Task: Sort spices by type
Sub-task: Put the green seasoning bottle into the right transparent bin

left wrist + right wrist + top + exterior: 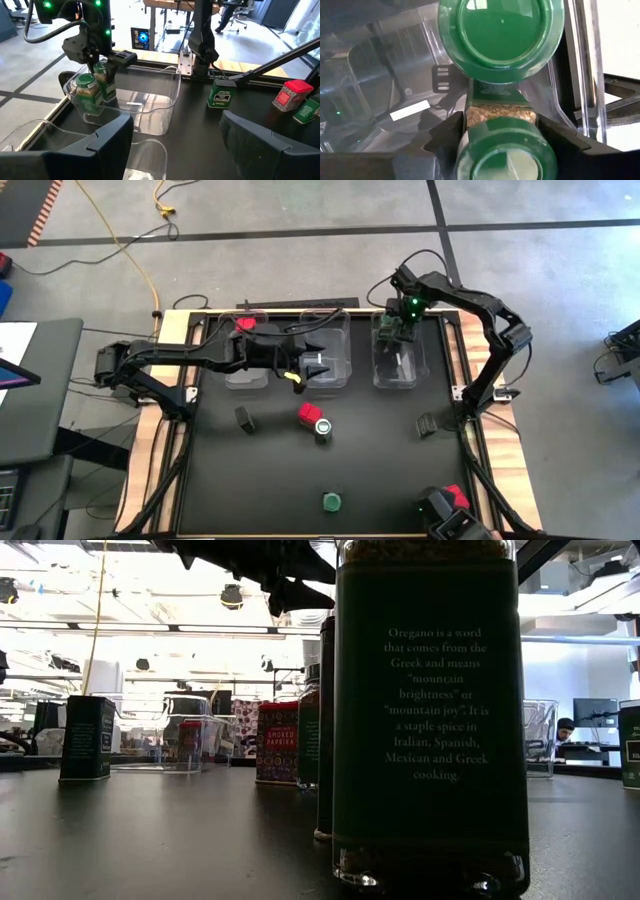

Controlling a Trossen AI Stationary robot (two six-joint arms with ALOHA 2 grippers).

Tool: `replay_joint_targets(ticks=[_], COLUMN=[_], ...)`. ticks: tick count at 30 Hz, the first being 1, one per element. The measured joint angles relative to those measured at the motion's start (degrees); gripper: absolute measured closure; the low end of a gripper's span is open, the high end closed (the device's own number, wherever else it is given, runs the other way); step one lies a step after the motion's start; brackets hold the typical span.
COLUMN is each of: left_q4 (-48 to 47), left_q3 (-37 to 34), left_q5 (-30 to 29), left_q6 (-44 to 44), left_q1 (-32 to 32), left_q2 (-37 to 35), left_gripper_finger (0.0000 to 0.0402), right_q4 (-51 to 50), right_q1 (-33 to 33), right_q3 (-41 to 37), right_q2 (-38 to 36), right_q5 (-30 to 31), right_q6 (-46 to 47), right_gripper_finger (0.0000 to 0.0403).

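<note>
Holding jar, pinched in right gripper, in right bin beside a jar already there; risking knocking it over; left gripper hovering spread over middle bin.

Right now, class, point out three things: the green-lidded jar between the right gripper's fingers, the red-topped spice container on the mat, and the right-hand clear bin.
green-lidded jar point(506, 150), right wrist view, on its lid.
red-topped spice container point(309, 414), high view, on its red top.
right-hand clear bin point(400, 381), high view, on its near wall.
</note>
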Motion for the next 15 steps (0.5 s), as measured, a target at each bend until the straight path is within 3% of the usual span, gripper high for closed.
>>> replay_joint_targets(ticks=[6, 15], left_q4=[0.0, 0.0], left_q3=[0.0, 0.0], left_q5=[0.0, 0.0], left_q6=[-0.6, -1.1], left_q1=[-0.1, -0.4], left_q2=[0.0, 0.0], left_gripper_finger=[0.0116, 0.0116], right_q4=[0.0, 0.0], right_q1=[0.0, 0.0], right_q3=[0.0, 0.0], right_q2=[0.0, 0.0], right_q5=[0.0, 0.0], right_q6=[0.4, 0.7], right_gripper_finger=[0.017, 0.0155])
